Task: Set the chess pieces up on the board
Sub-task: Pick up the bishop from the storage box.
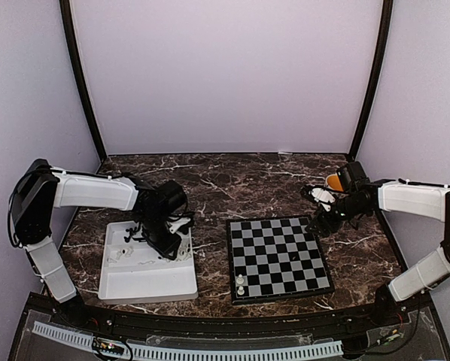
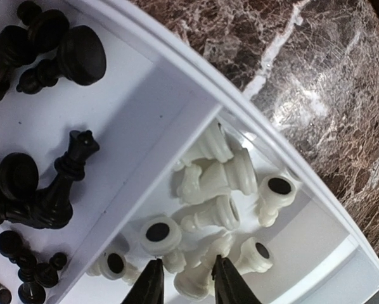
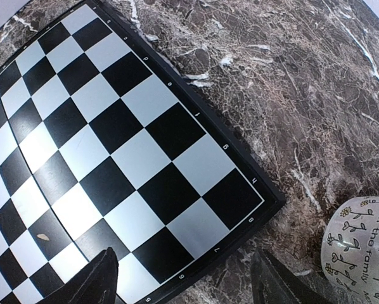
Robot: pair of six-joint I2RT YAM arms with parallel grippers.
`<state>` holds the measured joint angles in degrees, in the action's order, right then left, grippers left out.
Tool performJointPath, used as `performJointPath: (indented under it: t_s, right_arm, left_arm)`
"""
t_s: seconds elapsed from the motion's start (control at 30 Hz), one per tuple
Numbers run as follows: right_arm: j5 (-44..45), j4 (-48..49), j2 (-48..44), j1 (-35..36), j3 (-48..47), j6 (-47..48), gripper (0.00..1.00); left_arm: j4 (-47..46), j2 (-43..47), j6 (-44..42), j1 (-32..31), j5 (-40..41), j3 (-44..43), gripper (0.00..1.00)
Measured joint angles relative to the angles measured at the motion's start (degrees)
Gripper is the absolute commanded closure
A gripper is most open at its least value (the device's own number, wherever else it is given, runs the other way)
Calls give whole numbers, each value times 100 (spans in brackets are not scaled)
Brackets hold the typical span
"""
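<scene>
Dark veined marble covers the table, with pale lilac walls behind it. Left of the board (image 1: 279,256) sits a white tray (image 1: 146,289), and the left gripper (image 1: 165,235) hangs over it. On its wrist camera I see the black pieces (image 2: 50,190) in one compartment and the white pieces (image 2: 221,183) jumbled on their sides in the next. Its fingertips (image 2: 153,285) stand a narrow gap apart, pinching nothing, with one white piece (image 2: 196,278) lying right between them. As far as I can tell, that piece's long axis runs along the gap, not across it, so closing should catch its width. On the board's near left corner a white piece or two (image 1: 241,284) already stands. At the board's far right corner the right gripper (image 1: 324,219) hovers with its fingers spread wide and empty, a mug (image 3: 360,247) just beside it. I judge the left arm far nearer the supply, so the pick is its job.
</scene>
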<state>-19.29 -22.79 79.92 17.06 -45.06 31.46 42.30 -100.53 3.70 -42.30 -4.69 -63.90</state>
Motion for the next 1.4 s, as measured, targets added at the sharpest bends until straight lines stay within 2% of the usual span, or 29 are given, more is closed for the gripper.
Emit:
performJointPath:
  t_s: [0.3,0.63,0.87,1.13,1.27,1.4]
  right_arm:
    - [2,0,2,0,0,0,27]
    - [2,0,13,0,0,0,27]
    - [2,0,15,0,0,0,27]
    - [-17,-2,15,0,-2,-24,29]
    - [-219,-179,13,2,-125,-114,30]
    - [-645,-505,15,55,-649,-271,30]
  left_arm:
    - [4,17,-4,-50,11,85,65]
    - [234,11,90,-225,592,107,64]
    - [282,9,131,-284,693,107,75]
    - [520,22,151,-297,813,24,79]
    - [603,337,157,-297,861,-188,79]
    - [372,1082,116,-297,710,-295,79]
